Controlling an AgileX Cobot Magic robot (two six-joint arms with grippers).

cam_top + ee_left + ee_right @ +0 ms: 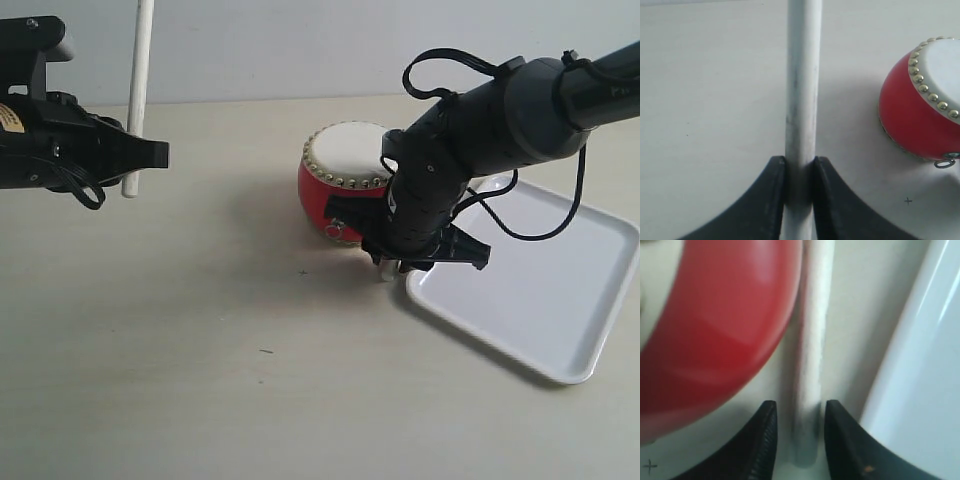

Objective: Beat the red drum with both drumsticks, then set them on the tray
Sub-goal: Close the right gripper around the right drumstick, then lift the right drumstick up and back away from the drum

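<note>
Drum (345, 152): pickup step, I judge. Left gripper (800, 167) clamps stick (802, 75) upright. Right gripper (800, 412) gapes astride second stick (812, 330). Next: close, lift.

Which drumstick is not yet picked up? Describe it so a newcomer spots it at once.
Start at the red drum, then look to the gap between it and the white tray. The lying drumstick rests on the table there, straddled by the right pincer; the other stick stands upright in the left pincer.
</note>
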